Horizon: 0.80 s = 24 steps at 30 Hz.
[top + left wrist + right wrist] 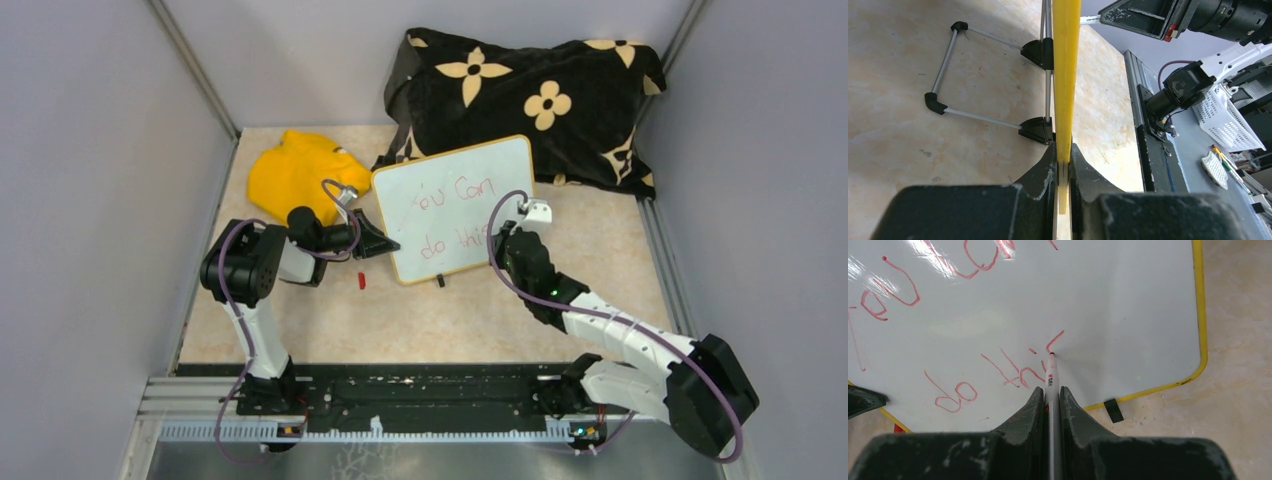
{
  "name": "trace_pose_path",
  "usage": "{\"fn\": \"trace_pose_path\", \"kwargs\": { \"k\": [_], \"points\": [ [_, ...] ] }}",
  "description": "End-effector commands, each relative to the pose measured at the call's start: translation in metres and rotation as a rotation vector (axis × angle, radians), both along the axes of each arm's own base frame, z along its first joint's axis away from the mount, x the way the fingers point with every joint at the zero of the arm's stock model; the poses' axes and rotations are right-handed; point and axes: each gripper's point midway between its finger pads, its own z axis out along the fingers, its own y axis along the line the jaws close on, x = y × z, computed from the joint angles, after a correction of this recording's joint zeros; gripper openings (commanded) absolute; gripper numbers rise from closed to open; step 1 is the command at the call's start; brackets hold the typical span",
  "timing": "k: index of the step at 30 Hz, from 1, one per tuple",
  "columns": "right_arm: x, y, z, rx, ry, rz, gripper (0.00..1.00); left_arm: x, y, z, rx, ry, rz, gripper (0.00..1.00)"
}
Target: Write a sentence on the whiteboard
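The whiteboard (455, 205) stands tilted on the table, with a yellow rim and black clip feet. The sentence (450, 215) is in red marker, "You Can" above "do thi" with a further stroke begun. In the right wrist view the board (1128, 300) fills the frame with the red writing (998, 375). My left gripper (385, 243) is shut on the board's left edge; its wrist view shows the yellow rim (1066, 75) between its fingers (1063, 162). My right gripper (1050, 392) is shut on a white marker (1051, 377) whose red tip touches the board.
A yellow cloth (295, 170) lies at the back left. A black cushion with cream flowers (530, 95) lies behind the board. A small red cap (362, 281) lies on the table near the board's lower left corner. Grey walls close in both sides.
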Motion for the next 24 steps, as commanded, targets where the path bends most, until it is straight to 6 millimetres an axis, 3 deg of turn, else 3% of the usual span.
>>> {"fn": "trace_pose_path", "kwargs": {
  "k": [1, 14, 24],
  "points": [
    [0.003, -0.016, 0.002, -0.005, -0.007, -0.068, 0.00, -0.003, -0.002, -0.003, 0.011, 0.020, -0.019, 0.00],
    [0.005, -0.030, -0.004, -0.023, 0.016, -0.122, 0.00, -0.002, -0.002, -0.004, 0.012, 0.022, -0.017, 0.00],
    [0.002, -0.029, -0.013, -0.038, 0.051, -0.104, 0.00, -0.002, -0.002, -0.004, 0.011, 0.023, -0.017, 0.00]
  ]
}}
